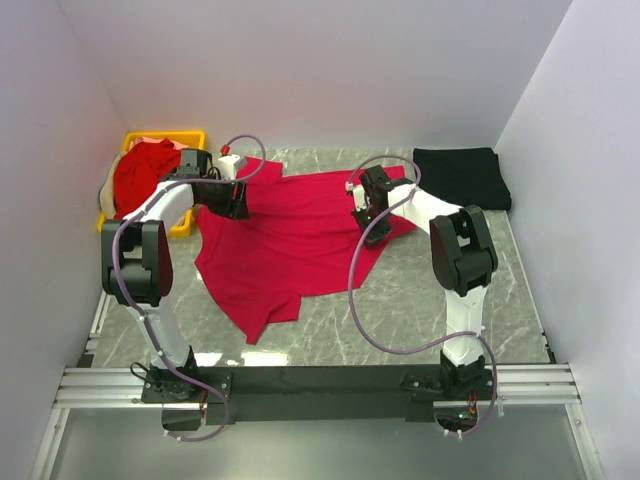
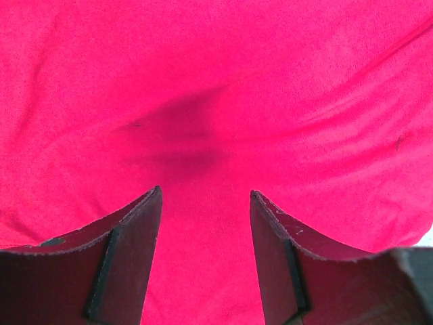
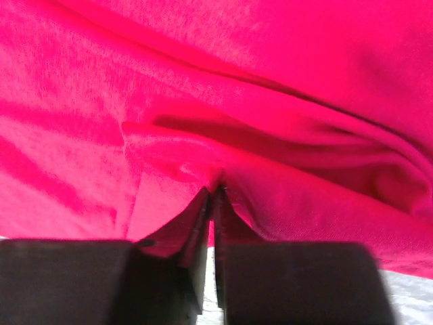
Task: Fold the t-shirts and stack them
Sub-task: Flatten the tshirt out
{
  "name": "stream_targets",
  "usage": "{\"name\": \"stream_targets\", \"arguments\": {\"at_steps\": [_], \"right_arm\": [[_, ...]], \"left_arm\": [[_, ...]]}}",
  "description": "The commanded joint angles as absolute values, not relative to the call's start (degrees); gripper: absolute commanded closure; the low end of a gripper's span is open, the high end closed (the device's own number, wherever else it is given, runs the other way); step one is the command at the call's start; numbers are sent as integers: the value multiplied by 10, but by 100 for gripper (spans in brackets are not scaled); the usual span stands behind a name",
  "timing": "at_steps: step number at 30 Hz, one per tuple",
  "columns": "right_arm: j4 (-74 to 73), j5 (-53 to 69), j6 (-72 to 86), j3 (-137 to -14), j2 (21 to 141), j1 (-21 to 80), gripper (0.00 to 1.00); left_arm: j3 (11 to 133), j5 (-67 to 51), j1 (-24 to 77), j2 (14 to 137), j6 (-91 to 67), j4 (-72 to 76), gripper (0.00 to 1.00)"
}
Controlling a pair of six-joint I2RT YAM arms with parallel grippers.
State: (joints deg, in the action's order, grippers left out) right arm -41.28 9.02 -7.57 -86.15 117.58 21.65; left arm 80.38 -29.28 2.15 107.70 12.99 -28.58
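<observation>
My right jaws pinch a fold of the bright red cloth t-shirt (image 1: 290,250) spread on the grey marbled surface (image 1: 400,290); left jaws gape wide just over it.

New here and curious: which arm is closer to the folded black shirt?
Right. The right gripper is at the edge of the red shirt nearest the black shirt; the left gripper is at its opposite side.

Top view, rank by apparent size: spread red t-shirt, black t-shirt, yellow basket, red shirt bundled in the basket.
1. spread red t-shirt, clearly largest.
2. yellow basket and black t-shirt: look alike; the basket is partly covered, so unranked.
3. bundled red shirt, smallest.
</observation>
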Motion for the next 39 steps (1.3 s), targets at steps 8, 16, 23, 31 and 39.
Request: {"name": "stream_targets", "arguments": {"at_steps": [8, 16, 23, 31, 39], "right_arm": [[-486, 96, -108, -883, 1107, 210, 100], [-548, 85, -170, -847, 1034, 180, 100], [-626, 69, -245, -759, 949, 138, 100], [-620, 4, -325, -603, 874, 109, 100], [-570, -34, -348, -575, 917, 42, 100]], "left_arm": [[821, -301, 15, 1077, 142, -287, 40], [810, -295, 14, 1065, 153, -289, 40], [783, -301, 12, 1029, 197, -328, 42], [701, -345, 12, 961, 313, -430, 45], [559, -316, 12, 857, 494, -549, 41]]}}
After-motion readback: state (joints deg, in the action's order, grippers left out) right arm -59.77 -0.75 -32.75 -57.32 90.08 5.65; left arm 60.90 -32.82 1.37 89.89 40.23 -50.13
